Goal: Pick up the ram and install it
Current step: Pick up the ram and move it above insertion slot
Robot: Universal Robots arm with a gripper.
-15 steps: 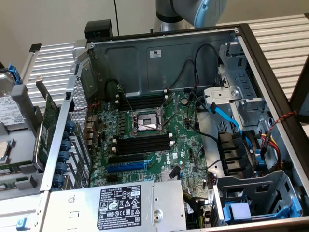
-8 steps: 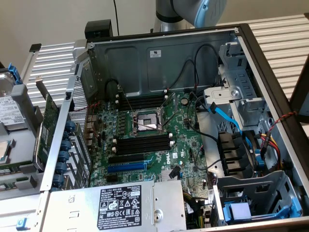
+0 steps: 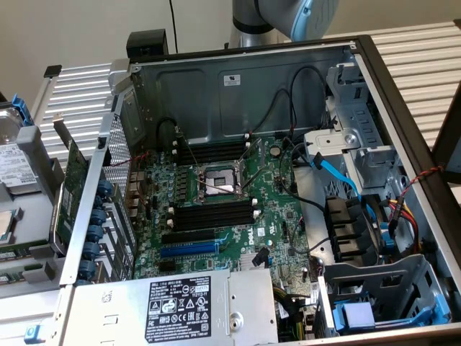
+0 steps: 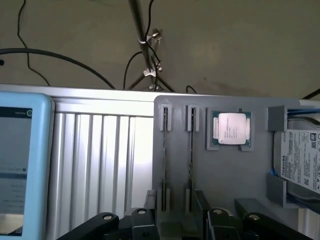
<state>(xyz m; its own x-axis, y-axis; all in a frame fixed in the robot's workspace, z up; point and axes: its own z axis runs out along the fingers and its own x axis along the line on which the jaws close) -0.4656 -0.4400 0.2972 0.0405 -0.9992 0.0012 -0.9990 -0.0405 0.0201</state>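
Here, a blue-framed screen (image 4: 20, 165) lies on the ribbed tabletop (image 4: 100, 160). The ram (image 4: 190, 150) is stood on edge in a slot of the grey tray (image 4: 240, 175), with a second stick (image 4: 164, 150) just beside, then a processor (image 4: 230, 129) and a hard drive (image 4: 300, 160). The hand (image 4: 177, 225) is held near the sticks; apart or together cannot be told.

A ribbed aluminium table (image 3: 425, 50) carried the open computer case (image 3: 238, 94) at its centre. At nine o'clock from the case lay a grey parts tray (image 4: 235, 170), holding two ram sticks (image 4: 190, 155) on edge, a processor (image 4: 231, 129) and a hard drive (image 4: 302, 160).
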